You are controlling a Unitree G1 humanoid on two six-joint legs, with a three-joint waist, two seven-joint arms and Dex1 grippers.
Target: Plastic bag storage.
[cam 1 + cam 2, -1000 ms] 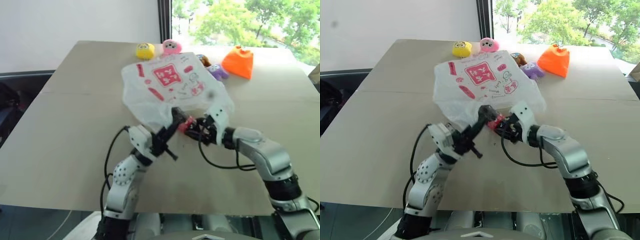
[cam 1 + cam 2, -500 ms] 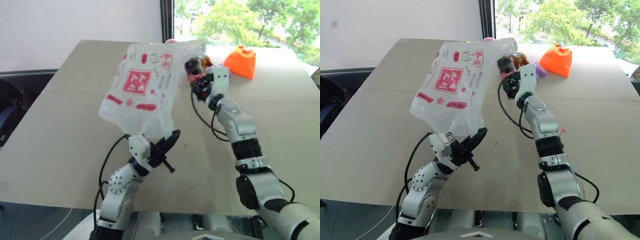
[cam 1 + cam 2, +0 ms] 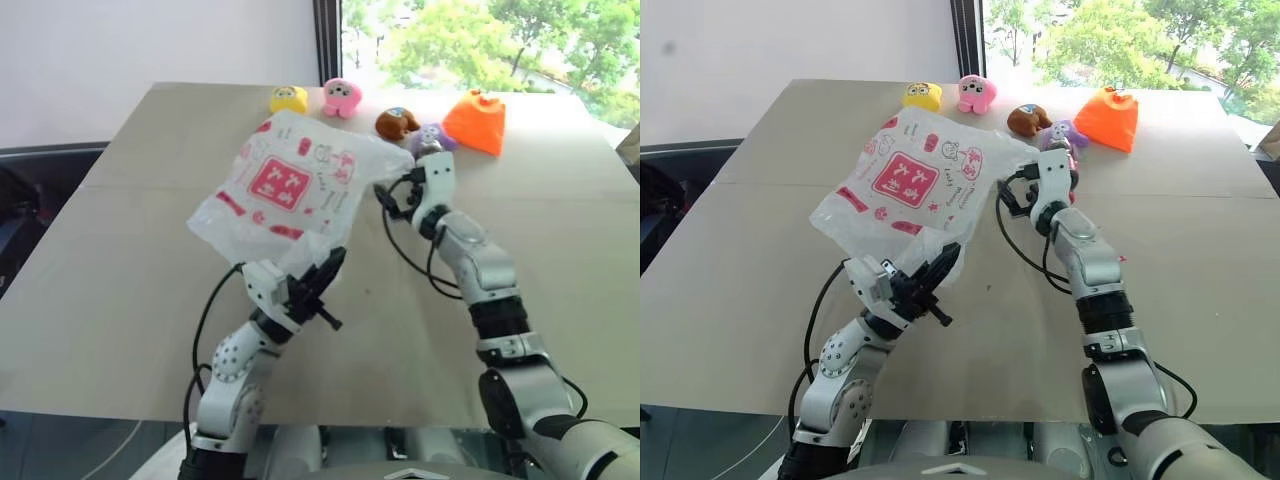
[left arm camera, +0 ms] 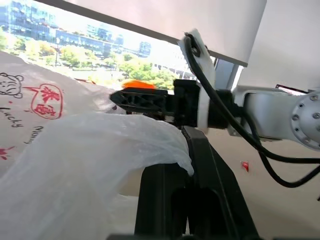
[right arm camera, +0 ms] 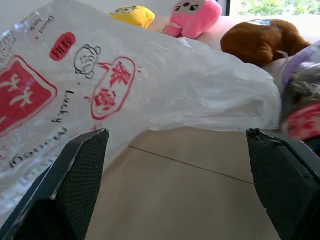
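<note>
L gripper [image 3: 325,275] clamped on plastic bag [image 3: 285,190], bag held up off table [image 3: 120,250]. R gripper [image 3: 400,180] spread wide, empty, at bag's 3 o'clock edge.

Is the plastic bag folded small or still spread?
Spread: the plastic bag billows wide from the shut left gripper.

Left gripper [image 3: 325,275] fingertips in plain view at the plastic bag's lower edge. Purple toy [image 3: 432,137] partly covered by the right gripper [image 3: 405,190]. Small red print unreadable.
</note>
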